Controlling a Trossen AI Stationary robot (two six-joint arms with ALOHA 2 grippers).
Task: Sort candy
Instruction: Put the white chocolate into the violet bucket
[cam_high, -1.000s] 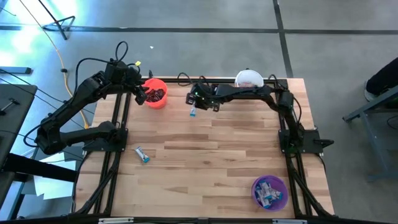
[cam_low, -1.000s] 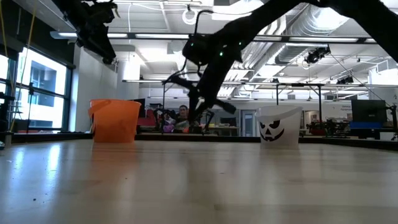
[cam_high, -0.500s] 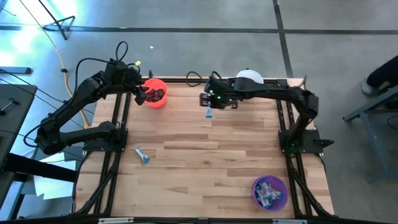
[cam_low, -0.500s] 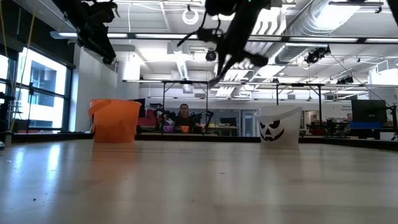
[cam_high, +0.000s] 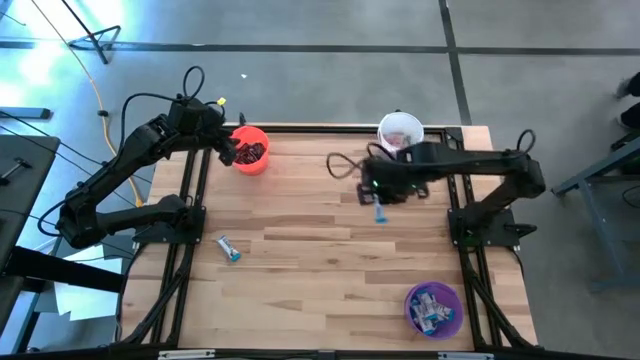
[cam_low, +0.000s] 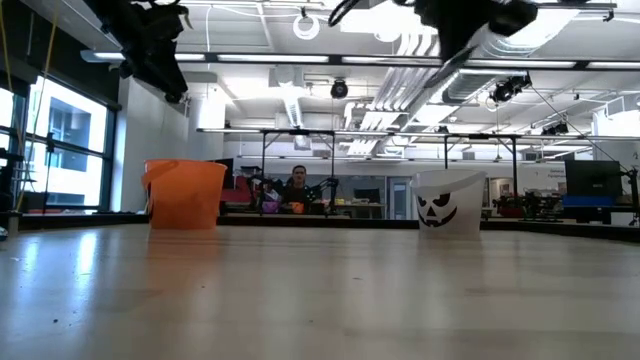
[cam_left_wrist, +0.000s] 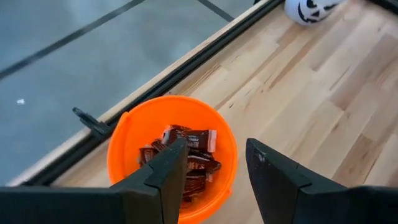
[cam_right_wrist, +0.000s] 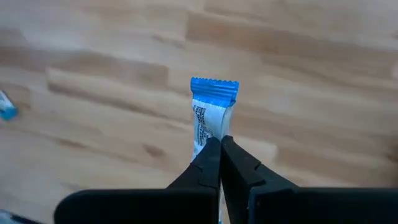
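High view, three cups (cam_high: 401, 131), one candy (cam_high: 229, 248) on table, right end effector (cam_high: 378, 205) clamping another candy (cam_right_wrist: 211, 118), left end effector (cam_left_wrist: 214, 163) parted, empty.

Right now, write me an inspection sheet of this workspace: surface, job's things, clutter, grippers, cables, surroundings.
Surface: light wooden plank table, black frame at its edges.
Job's things: blue-and-white wrapped candy carried above the table; another blue-and-white piece lies near the left edge; dark brown candies in the round orange cup; blue-and-white pieces in the purple cup; white pumpkin-face cup at the far edge.
Clutter: nothing seen.
Grippers: right gripper shut on the carried candy, near the white cup; left gripper open, over the orange cup.
Cables: black loops on both arms; yellow cord on the floor.
Surroundings: grey floor; a person seated beyond the table.
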